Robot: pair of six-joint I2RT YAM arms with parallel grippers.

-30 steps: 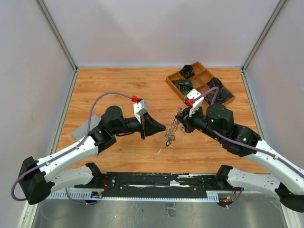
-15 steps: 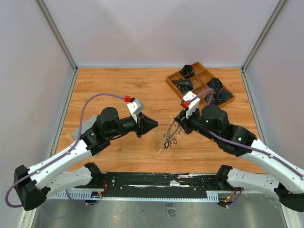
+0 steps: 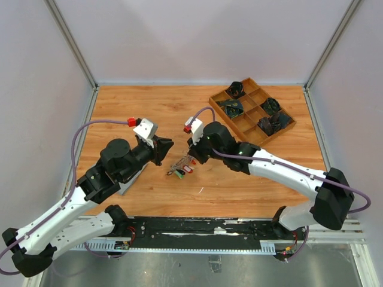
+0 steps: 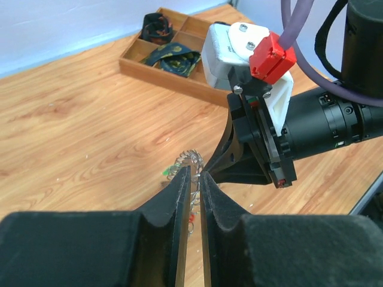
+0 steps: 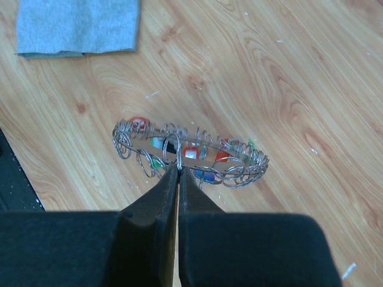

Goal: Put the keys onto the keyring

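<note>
The keyring [image 3: 181, 165] is a silver ring crowded with small wire loops and keys with red, green and blue tags. My right gripper [image 3: 190, 158] is shut on its near rim and lets it hang on edge, low over the table; in the right wrist view the ring [image 5: 236, 170] spreads beyond the fingertips of the gripper [image 5: 179, 168]. My left gripper [image 3: 169, 143] stands just left of the ring, its jaws almost together and empty. In the left wrist view the gripper [image 4: 195, 173] points at the keyring [image 4: 187, 159]. No loose key shows.
A wooden compartment tray [image 3: 250, 112] with dark items stands at the back right and shows in the left wrist view [image 4: 134, 60]. A grey cloth [image 3: 128, 179] lies under the left arm and shows in the right wrist view [image 5: 78, 27]. The right wrist body [image 4: 263, 119] is close to the left fingers.
My right gripper has carried the keyring left and lower towards the table. My left arm has drawn back to the left.
</note>
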